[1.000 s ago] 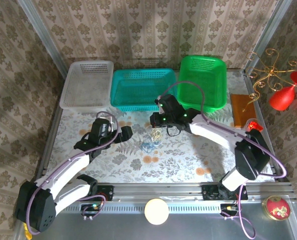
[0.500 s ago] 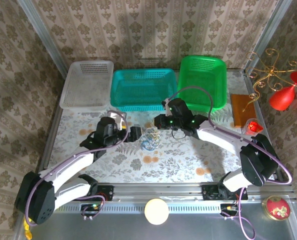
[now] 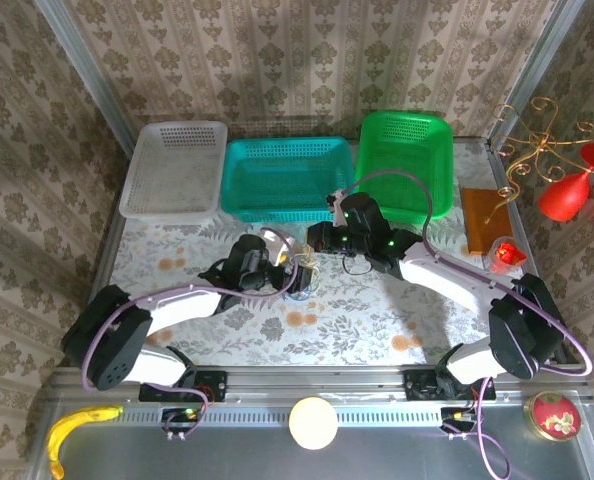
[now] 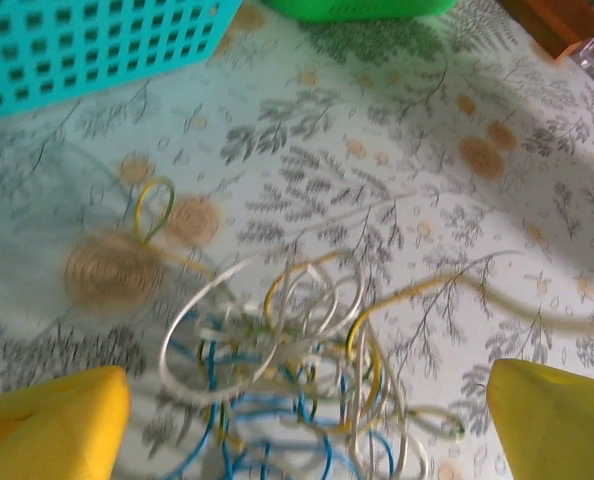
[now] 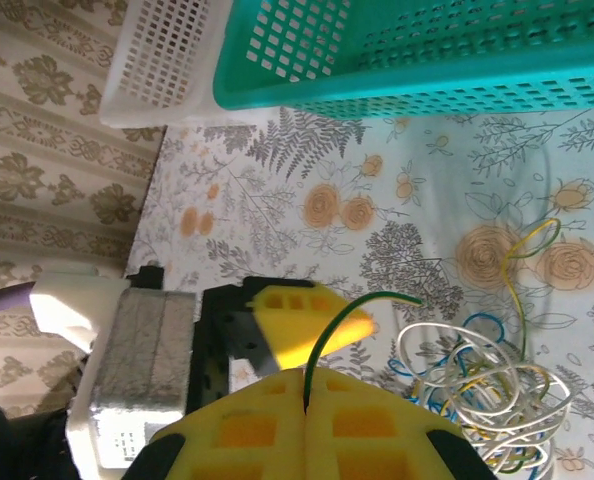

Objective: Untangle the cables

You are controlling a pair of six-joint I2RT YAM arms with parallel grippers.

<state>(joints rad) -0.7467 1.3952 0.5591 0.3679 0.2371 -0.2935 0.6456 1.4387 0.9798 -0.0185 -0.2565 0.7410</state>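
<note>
The cables (image 3: 300,277) lie in one tangle of blue, whitish and yellowish loops on the floral tablecloth. My left gripper (image 3: 288,267) is open around the tangle. In the left wrist view its yellow fingers (image 4: 47,425) stand at either side of the cables (image 4: 297,380). My right gripper (image 3: 316,241) hovers just behind the tangle. It is shut (image 5: 305,378) on a thin green-yellow cable (image 5: 355,315) that arches out from between its pads. The tangle (image 5: 487,385) lies to the right of that gripper, and the left gripper's finger (image 5: 307,325) shows right before it.
Three baskets line the back: white (image 3: 174,168), teal (image 3: 239,170) and green (image 3: 405,165). A brown block (image 3: 484,218) and a small red cup (image 3: 505,253) sit at the right edge. A loose yellow cable loop (image 4: 153,205) trails toward the teal basket (image 4: 87,45).
My left gripper has swung right across the table and now straddles the tangle. The right gripper has stayed close behind the tangle, still shut on its cable.
</note>
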